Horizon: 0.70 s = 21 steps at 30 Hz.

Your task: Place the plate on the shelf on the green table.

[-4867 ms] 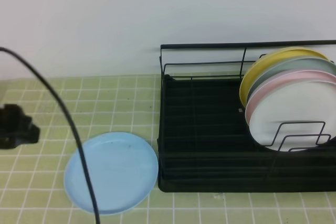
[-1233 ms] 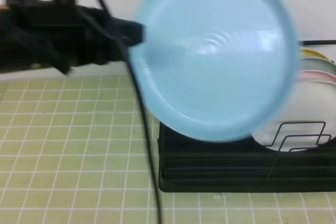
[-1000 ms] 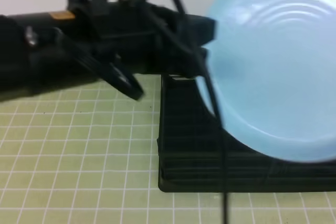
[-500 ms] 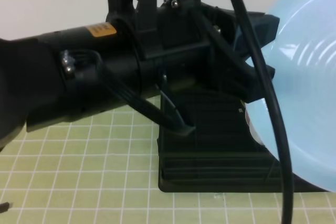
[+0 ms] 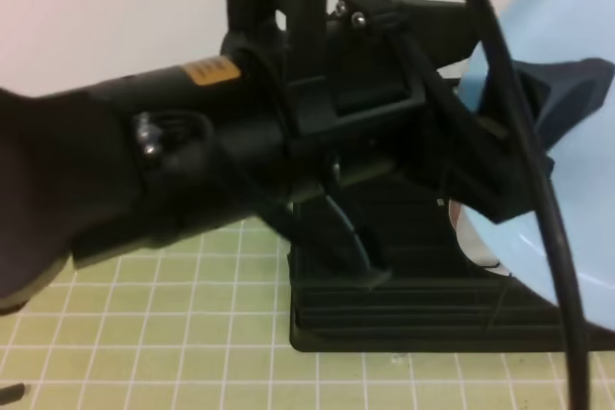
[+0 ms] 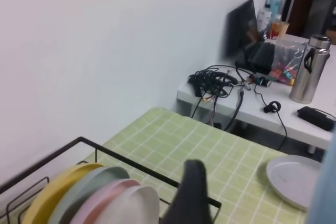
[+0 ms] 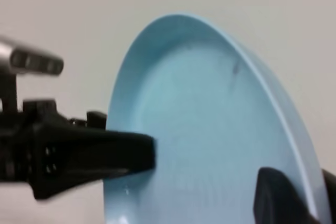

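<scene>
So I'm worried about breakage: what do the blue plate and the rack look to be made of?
The plate looks like plastic: an even pale blue, semi-matte sheen, thin rim, though glazed ceramic can't be excluded. The rack looks like thin black-coated metal wire over a matte black tray, probably plastic.

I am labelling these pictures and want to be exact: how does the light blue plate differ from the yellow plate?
The blue plate is pale blue; the yellow plate is yellow. The blue plate is held in the air, with the left gripper clamped on its rim; the yellow plate stands in the black rack. The blue plate is alone; the yellow plate has other plates lined up beside it. Both are round, plain and nearly upright.
</scene>
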{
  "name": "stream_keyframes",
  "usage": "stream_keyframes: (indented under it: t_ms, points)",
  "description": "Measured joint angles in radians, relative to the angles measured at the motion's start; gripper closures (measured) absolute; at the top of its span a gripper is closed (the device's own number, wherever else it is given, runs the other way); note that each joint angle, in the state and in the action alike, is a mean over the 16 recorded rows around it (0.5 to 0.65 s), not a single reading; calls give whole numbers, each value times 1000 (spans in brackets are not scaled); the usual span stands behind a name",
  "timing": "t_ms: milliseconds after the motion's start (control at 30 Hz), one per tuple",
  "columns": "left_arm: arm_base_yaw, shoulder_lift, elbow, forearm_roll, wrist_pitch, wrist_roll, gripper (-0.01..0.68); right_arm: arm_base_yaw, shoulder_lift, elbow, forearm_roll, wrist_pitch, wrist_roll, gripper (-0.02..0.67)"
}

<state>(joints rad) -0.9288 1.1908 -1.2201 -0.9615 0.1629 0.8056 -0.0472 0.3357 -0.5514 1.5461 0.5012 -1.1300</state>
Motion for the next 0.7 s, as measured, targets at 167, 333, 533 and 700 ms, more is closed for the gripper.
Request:
stream_keyframes:
  t_ms: [167, 333, 533, 700]
  points:
    - [-3, -40, 0, 29, -12, 46, 86, 0, 14, -16, 12, -68, -142, 559]
    - [-3, -104, 0, 98, -6, 90, 155, 0, 64, -63, -25, -110, -284, 560]
    - [5, -194, 0, 241, 53, 83, 373, 0, 210, -192, -169, -48, -365, 560]
    - [38, -258, 0, 439, 173, -23, 558, 0, 393, -373, -373, 126, -388, 561]
